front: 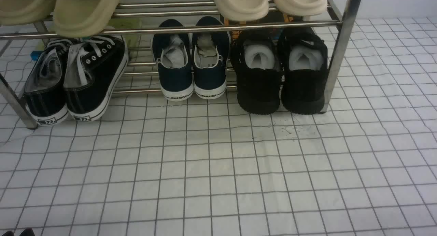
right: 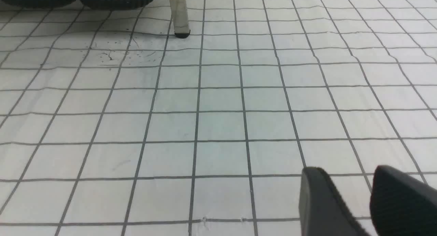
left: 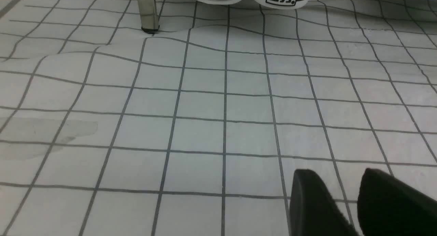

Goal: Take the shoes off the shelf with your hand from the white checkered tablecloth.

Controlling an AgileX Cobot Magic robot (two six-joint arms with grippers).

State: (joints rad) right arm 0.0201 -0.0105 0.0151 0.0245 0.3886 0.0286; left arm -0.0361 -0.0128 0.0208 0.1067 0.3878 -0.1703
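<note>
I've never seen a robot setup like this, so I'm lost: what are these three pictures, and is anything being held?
This is a two-armed robot. The wide picture looks forward from between its arms; the other two come from a camera on each wrist. A shiny chrome tube shelf stands on a white checkered tablecloth. Below its top tier are black white-laced canvas sneakers, navy white-soled sneakers and all-black knit sneakers; beige slippers sit above. The black prongs in the wrist pictures are the left end effector and right end effector, both open, holding nothing.
</note>
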